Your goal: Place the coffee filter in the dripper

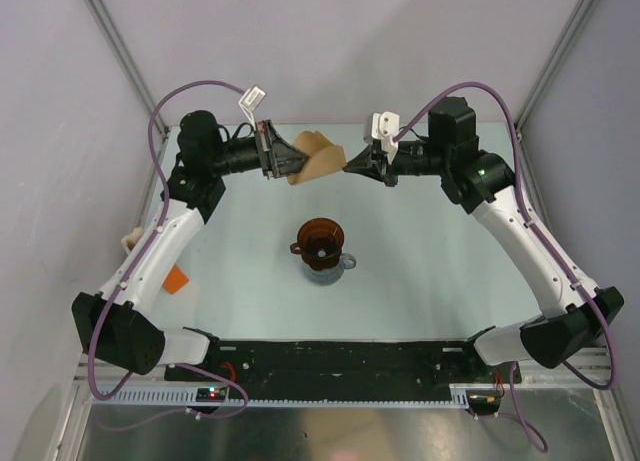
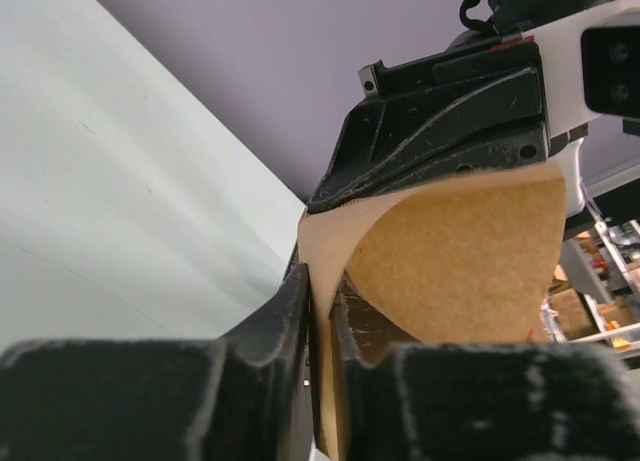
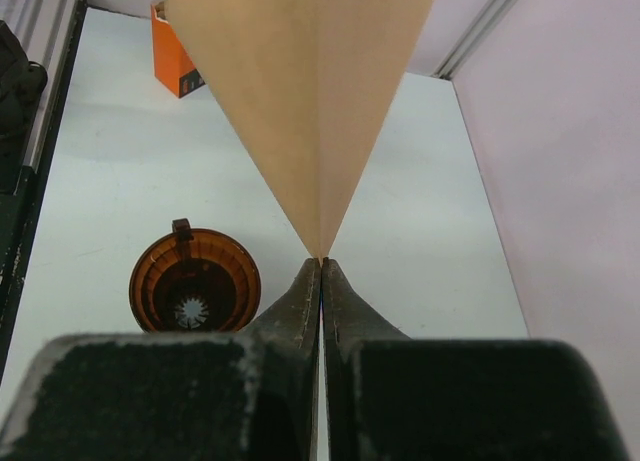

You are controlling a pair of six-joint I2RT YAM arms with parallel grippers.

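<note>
Coffee filter (image 1: 314,154), a tan paper fan, hangs in the air between two claws on the far side of the dripper (image 1: 321,240), clear of the table (image 1: 430,281). The right gripper (image 3: 321,273) has its fingers pressed together on the filter's pointed tip, and in the right wrist view the paper widens straight away from them. The left gripper (image 2: 322,306) is slightly open around the opposite, wide edge, where the sheet curls open beside its fingers. The filter's long axis runs side to side above the dripper's far side, point toward the right arm, broad end toward the left. The dripper, reddish-brown and ribbed, stands rim-up nearer the arm bases, mouth open. An orange box (image 1: 177,279) lies well to the left of the dripper.
</note>
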